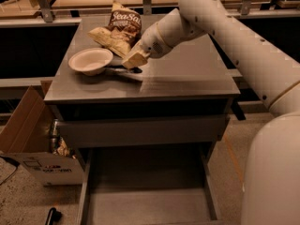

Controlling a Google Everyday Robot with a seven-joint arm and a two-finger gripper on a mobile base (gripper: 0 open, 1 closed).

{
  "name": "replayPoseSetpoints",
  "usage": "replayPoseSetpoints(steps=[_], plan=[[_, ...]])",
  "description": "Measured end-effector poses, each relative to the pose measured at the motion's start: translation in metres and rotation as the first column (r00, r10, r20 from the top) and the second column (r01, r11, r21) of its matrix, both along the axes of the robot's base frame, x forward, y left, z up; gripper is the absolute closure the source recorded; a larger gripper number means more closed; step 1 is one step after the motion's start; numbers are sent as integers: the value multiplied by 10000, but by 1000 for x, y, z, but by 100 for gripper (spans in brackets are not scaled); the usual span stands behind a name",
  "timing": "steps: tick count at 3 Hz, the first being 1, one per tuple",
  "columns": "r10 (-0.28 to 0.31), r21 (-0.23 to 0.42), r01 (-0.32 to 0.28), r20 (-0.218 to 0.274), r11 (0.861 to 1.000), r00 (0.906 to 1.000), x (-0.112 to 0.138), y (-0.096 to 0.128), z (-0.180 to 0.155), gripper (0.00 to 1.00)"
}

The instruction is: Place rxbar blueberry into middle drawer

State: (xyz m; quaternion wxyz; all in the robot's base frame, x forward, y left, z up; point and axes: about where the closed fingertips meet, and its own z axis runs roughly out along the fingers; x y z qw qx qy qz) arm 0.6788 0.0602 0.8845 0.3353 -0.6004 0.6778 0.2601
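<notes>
On the floor off the bench's left edge stands one open cardboard box (22, 131). On the grey bench top (187, 78), near the left edge and about midway between back and front, sits one pale round bowl (90, 60), upright. Just right of the bowl is the one rxbar blueberry (119, 71), a dark flat bar. Its long axis runs roughly left to right, nearly parallel to the front edge, with one end by the bowl and the other at the gripper. Behind it, toward the back edge and left of centre, lies one brown-and-tan chip bag (119, 29), tilted. The gripper (132, 60) hangs low at the right end of the bar, its tip pointing down and left, in front of the chip bag. Whether it is apart, together or clamped on the bar cannot be told. The one white arm (225, 27) reaches in from the bench's back right corner. Under the front edge is one plain grey drawer front (140, 131), closed, and below it the one middle drawer (150, 205) is pulled out, its bare floor showing.
</notes>
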Motion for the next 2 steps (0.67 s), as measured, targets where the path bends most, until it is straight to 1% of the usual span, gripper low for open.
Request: replayPoseSetpoints(steps=[1, 2], plan=[[842, 1119, -866, 262, 9899, 9961, -24, -6, 29, 100], [1600, 1669, -1692, 668, 9714, 9848, -60, -8, 43, 100]])
